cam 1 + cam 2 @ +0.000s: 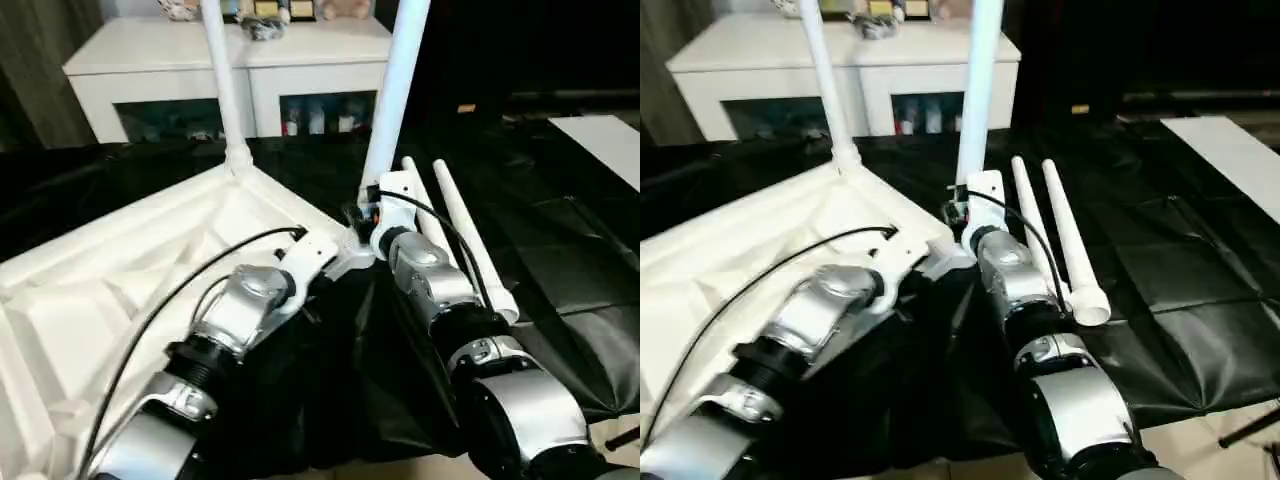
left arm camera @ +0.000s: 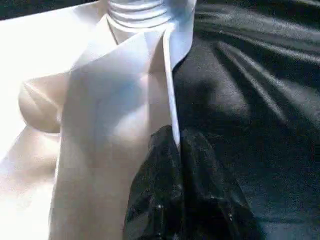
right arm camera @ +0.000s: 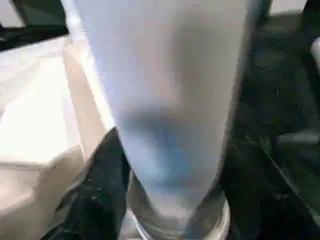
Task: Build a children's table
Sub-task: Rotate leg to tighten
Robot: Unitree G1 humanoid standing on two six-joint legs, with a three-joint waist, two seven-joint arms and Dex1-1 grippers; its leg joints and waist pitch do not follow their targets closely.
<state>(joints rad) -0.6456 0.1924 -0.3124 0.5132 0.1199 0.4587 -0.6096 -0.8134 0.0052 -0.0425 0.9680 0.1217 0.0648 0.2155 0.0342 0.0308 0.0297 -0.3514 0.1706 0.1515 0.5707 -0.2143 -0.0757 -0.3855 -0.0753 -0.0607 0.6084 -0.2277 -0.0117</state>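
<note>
While the upturned table top (image 1: 110, 290) lay ribs-up on the black-draped tabletop (image 1: 560, 270), it served as the landmark for everything else. Behind it stood a white cabinet (image 1: 230, 75) with dark glass doors. Two legs stood upright in the table top's corner sockets: one leg (image 1: 225, 85) at its far corner, a second leg (image 1: 395, 90) at the corner nearest the robot's right arm. Two loose legs (image 1: 1055, 235) lay side by side on the cloth just beside that same corner. A flat white board (image 1: 605, 140) rested well apart from the table top. The left gripper (image 2: 175, 150) had its fingers (image 2: 155, 195) pinched shut on the table top's thin edge. The right gripper (image 3: 170, 170) straddled the base of the second leg, its fingers (image 3: 100, 190) set apart at either side.
</note>
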